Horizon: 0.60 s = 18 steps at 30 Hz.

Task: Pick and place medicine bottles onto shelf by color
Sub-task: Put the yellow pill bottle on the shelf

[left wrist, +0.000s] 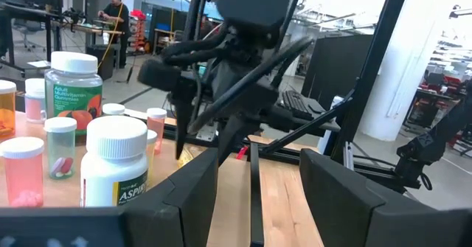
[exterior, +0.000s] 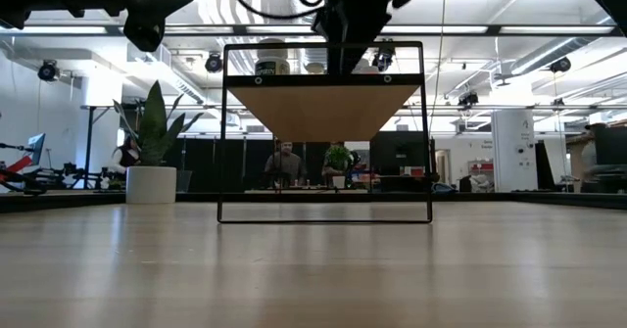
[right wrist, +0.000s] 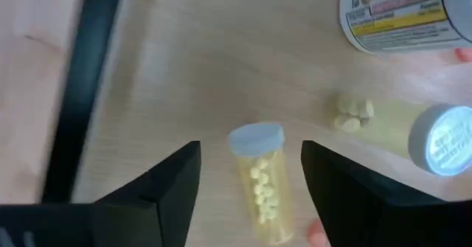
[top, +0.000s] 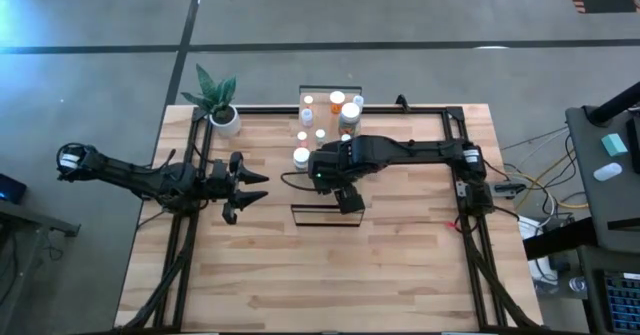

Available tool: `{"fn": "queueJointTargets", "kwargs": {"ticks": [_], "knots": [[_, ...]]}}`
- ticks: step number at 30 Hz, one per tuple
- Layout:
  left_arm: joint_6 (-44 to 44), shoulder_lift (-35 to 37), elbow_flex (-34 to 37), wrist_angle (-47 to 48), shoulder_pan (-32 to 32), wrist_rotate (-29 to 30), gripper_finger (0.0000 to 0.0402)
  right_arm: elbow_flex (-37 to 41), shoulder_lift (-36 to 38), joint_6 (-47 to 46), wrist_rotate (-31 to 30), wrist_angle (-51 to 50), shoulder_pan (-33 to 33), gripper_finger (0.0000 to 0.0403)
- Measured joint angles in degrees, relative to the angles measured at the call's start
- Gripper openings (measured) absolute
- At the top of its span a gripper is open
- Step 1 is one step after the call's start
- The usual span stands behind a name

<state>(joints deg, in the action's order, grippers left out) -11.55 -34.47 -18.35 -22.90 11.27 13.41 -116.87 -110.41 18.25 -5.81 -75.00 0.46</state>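
Note:
My right gripper point(top: 348, 197) hangs open over the near end of the shelf point(top: 325, 215). In the right wrist view its fingers stand on either side of a small clear bottle of yellow pills with a white cap point(right wrist: 259, 177), without touching it. The bottle rests on the light wood top. Several more medicine bottles point(top: 325, 125) stand on the shelf's far part: orange, pink, white, and a green-labelled jar point(left wrist: 74, 92). My left gripper point(top: 262, 187) is open in the air to the left of the shelf, pointing at it.
A second yellow-pill bottle point(right wrist: 435, 140) and a wide white jar point(right wrist: 402, 11) sit close beside the right gripper. The shelf's black frame edge point(right wrist: 81, 92) runs along one side. A potted plant point(top: 220, 110) stands at the table's far left. People are in the room behind.

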Motion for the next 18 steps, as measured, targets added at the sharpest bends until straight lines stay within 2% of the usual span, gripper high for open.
{"fn": "queueJointTargets", "kwargs": {"ticks": [3, 7, 18], "knots": [[0.0, 0.0, 0.0, 0.0, 0.0, 0.0, 0.0176, 0.0, -0.9, 0.7, -0.1, -0.1, -0.6, 0.0229], [0.0, 0.0, 0.0, 0.0, 0.0, 0.0, 0.0176, 0.0, -1.2, 0.8, 0.0, 0.0, -1.0, 0.0213], [0.0, 0.0, 0.0, 0.0, 0.0, 0.0, 0.0176, 0.0, -1.2, 1.3, 0.3, 0.2, -1.4, 0.0110]]}}
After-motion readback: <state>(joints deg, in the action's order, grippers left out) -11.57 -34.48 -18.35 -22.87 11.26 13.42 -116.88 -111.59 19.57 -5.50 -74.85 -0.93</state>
